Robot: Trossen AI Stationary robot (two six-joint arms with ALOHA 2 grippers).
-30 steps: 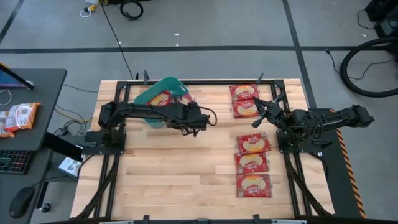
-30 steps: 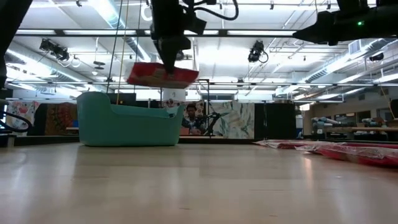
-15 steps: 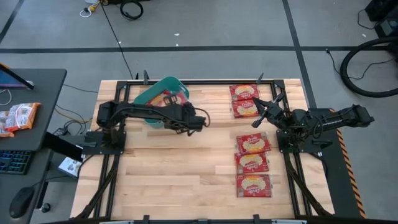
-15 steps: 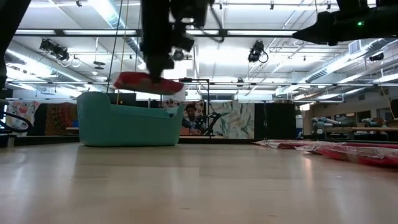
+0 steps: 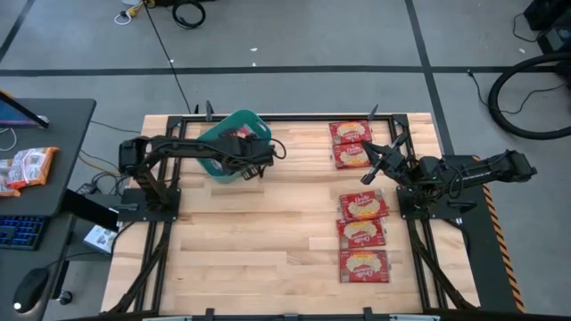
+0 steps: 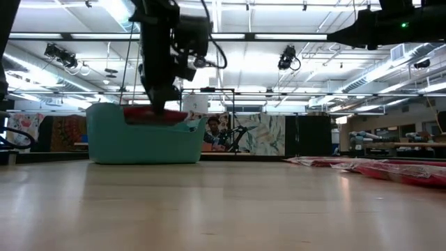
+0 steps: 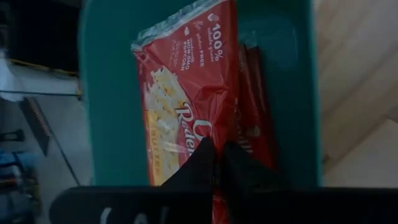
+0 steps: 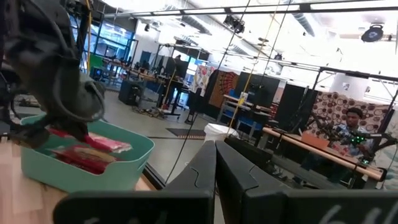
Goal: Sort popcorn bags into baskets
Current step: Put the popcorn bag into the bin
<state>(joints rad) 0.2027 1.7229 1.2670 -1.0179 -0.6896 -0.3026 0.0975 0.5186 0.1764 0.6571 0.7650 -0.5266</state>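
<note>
Wooden slat table [image 5: 268,241], high view: left gripper [image 5: 234,152] sits over the teal basket [image 5: 214,165] at the far left; five popcorn bags lie loose on the right half, two near the far edge [image 5: 351,144] and three in a column [image 5: 363,235]. Right gripper [image 5: 379,162] waits between those groups.

Low view: left gripper [image 6: 157,106] dips to the basket rim [image 6: 143,143], a red packet [image 6: 150,113] level with the rim beneath it.

Left wrist view: fingers [image 7: 200,163] pinched tight on the end of a popcorn bag [image 7: 186,93] hanging above the basket floor [image 7: 109,93]; another bag [image 7: 254,118] lies beside it inside.

Right wrist view: own fingers [image 8: 205,169] pressed together, holding nothing; basket [image 8: 87,168] and left arm [image 8: 59,68] well apart from it.

Risk, my judgement: the bag could drape over the rim on release and tip out, or snag a finger when the arm lifts.
</note>
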